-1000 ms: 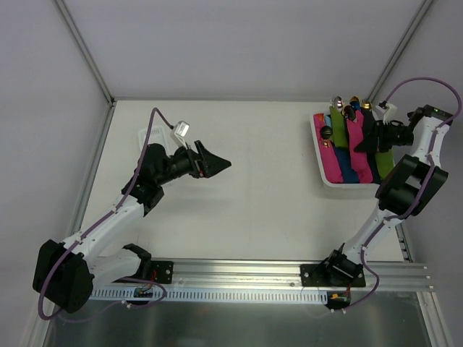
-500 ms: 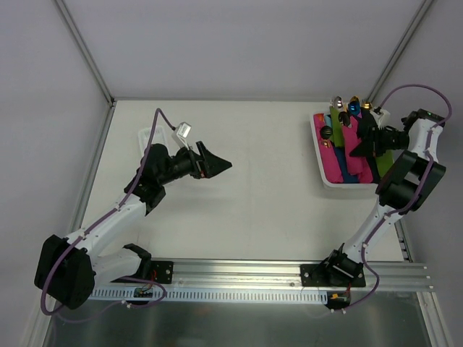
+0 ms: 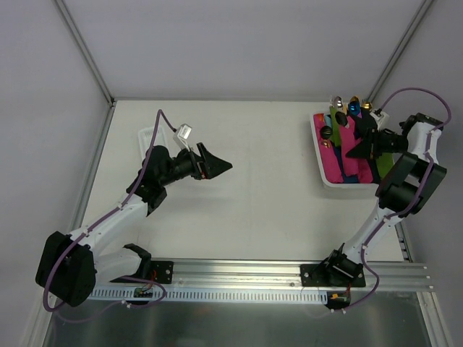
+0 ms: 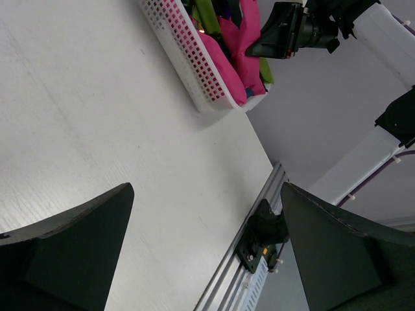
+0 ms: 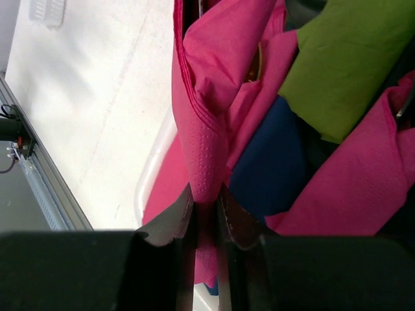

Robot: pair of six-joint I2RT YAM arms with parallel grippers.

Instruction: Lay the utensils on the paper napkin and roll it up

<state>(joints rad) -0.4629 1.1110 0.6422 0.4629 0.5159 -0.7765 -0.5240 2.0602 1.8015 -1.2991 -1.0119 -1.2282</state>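
The paper napkin (image 5: pixel 207 129) is a magenta-pink embossed sheet in the white basket (image 3: pixel 317 152) at the back right, among other pink, green and blue napkins. My right gripper (image 3: pixel 359 147) is over the basket and shut on a fold of this pink napkin, which is pinched between its fingers in the right wrist view (image 5: pixel 207 207). My left gripper (image 3: pixel 215 165) is open and empty above the bare table left of centre; the left wrist view (image 4: pixel 204 253) shows the table, the metal rail and part of the basket past its fingers. The dark utensils show in the basket in the top external view.
A narrow white ridged tray (image 3: pixel 147 135) lies at the back left, behind the left arm, and shows in the right wrist view (image 5: pixel 48 11). Rolled napkins with silver, blue and gold heads (image 3: pixel 351 105) stick out of the basket's far end. A metal rail (image 3: pixel 253 271) runs along the near edge.
My right gripper has moved a little left over the basket's napkins. The left arm has barely moved.
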